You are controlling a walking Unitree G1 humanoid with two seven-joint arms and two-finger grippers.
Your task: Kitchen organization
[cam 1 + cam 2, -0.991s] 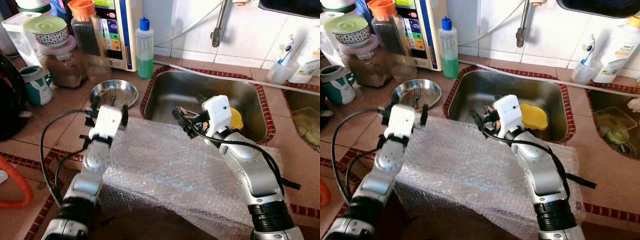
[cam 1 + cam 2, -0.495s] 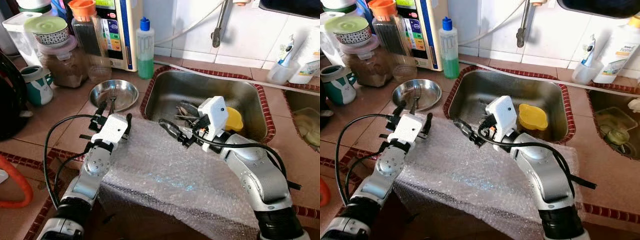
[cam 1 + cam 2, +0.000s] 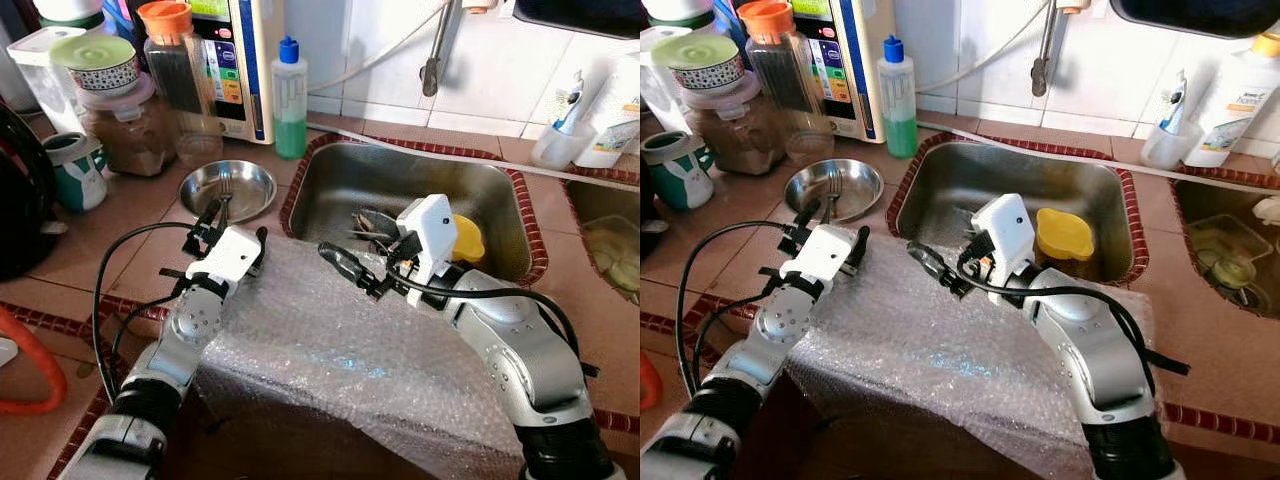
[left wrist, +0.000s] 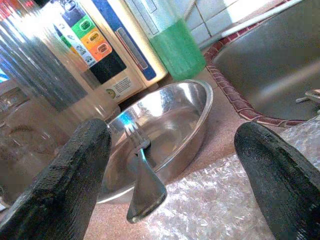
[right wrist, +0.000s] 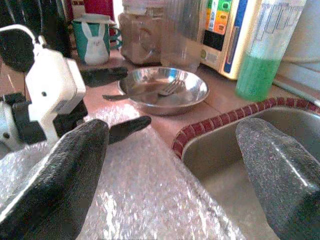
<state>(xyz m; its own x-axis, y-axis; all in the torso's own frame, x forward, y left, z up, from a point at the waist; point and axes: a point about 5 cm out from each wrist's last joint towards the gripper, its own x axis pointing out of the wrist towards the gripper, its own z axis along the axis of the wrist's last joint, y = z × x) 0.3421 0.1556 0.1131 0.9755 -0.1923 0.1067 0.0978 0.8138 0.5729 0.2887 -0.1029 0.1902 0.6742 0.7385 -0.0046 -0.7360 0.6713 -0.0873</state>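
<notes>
A sheet of bubble wrap (image 3: 330, 345) covers the counter in front of the sink (image 3: 345, 170). My left gripper (image 3: 234, 228) is open at the wrap's far left corner, pointing at a steel bowl (image 3: 245, 178) with a fork (image 4: 142, 175) in it. The fork's handle hangs over the near rim between my left fingers (image 4: 65, 185), untouched. My right gripper (image 3: 358, 243) is open and empty above the wrap's far edge, by the sink's near wall. Some utensils (image 3: 375, 222) and a yellow item (image 3: 468, 238) lie in the sink.
A green soap bottle (image 3: 290, 100) stands behind the bowl. Jars (image 3: 125, 120), a teal mug (image 3: 72, 170) and a white appliance (image 3: 235, 60) crowd the back left. A tap (image 3: 435, 45) hangs over the sink. A second basin (image 3: 610, 240) lies at the right.
My left gripper has come down and a little to the right. My right gripper swung left from over the sink to the wrap's far edge, then both nearly stopped.
</notes>
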